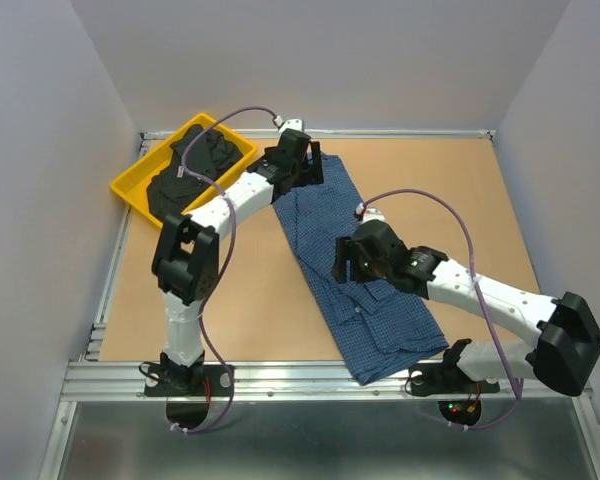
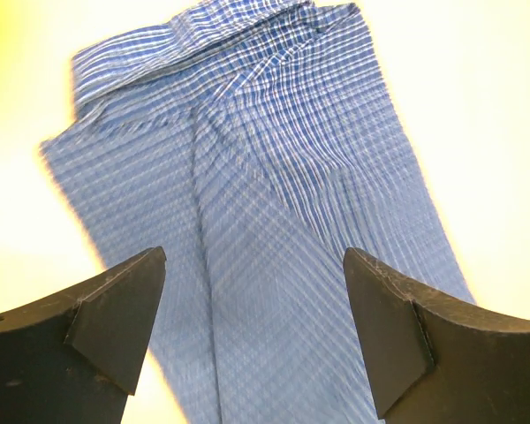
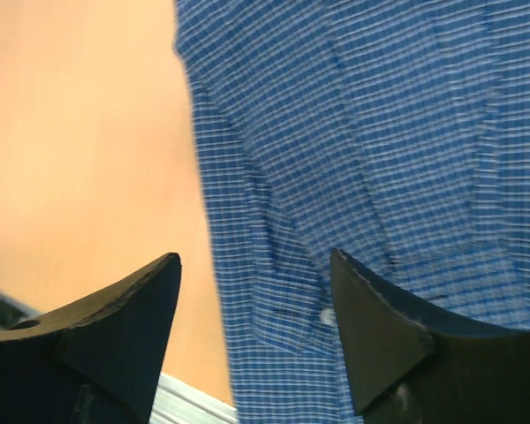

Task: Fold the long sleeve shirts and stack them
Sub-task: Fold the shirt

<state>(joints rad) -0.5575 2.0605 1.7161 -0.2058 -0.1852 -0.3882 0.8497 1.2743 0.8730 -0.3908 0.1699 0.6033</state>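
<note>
open table [image 1: 460, 200] right of blue shirt [image 1: 388, 322], yellow tray [image 1: 128, 186] blocking far-left corner

Top view high above the near edge, facing down over the whole desk [image 1: 250, 300], both wrist views close, angled downward, all three sharing the blue shirt [image 1: 380, 330]

The stretched shirt [image 1: 385, 320] lies on the tabletop [image 1: 460, 190], running from the near edge back and leftward. Left of its far end a tray [image 1: 122, 187] sits at the tabletop's far-left corner, with the heaped shirt [image 1: 195, 165] in it. The left fingers [image 2: 115, 318] hang over the stretched shirt's far end, and the right fingers [image 3: 380, 336] straddle its left edge near the middle.
</note>
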